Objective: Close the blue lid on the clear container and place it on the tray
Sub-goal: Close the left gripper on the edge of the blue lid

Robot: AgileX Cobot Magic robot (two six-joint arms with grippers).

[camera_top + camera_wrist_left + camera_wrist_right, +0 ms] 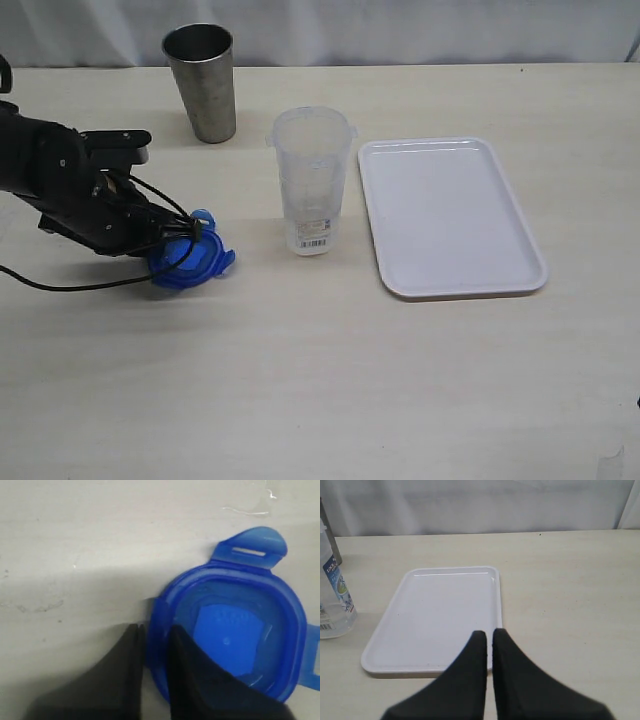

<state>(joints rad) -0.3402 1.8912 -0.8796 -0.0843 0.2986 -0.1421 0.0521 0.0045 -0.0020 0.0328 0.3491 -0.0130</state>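
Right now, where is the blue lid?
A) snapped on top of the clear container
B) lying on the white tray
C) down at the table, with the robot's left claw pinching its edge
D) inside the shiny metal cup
C: the left gripper has its fingers closed on the rim of the blue lid, low at the table, while the clear container stands open-topped nearby.

You have the blue lid [190, 262] low over the tabletop [320, 380], its rim pinched in the left hand [155, 634]. The clear container [312, 180] stands upright and uncapped, barcode label near its base, just beside the flat white tray [450, 215].
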